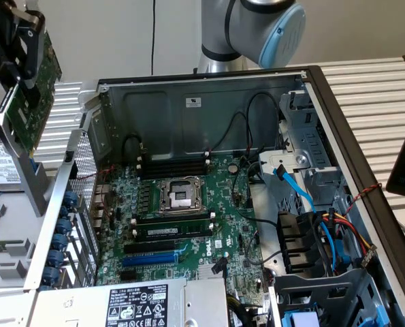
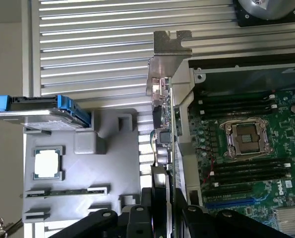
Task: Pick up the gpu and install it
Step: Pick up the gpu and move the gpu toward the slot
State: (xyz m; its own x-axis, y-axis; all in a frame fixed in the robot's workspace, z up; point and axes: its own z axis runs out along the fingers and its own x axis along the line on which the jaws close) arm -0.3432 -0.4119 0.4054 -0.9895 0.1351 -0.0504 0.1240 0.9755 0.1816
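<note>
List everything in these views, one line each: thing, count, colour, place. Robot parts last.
computer case: one, grey, open, centre of exterior view.
motherboard: one, green, inside the case.
processor socket: one, silver and black, on the motherboard.
memory stick: one, green, slot below the socket.
cable: one, blue, inside the case, exterior view's right.
power supply: one, grey, labelled, exterior view's lower edge.
parts tray: one, grey, beside the case.
processor chip: one, silver, in a tray pocket.
hard drive: one, blue rails, at the tray's edge.
gpu: one, green, silver bracket, held aloft outside the case.
gripper: one, black, shut on the gpu.
arm: one, grey, blue cap, behind the case.
</note>
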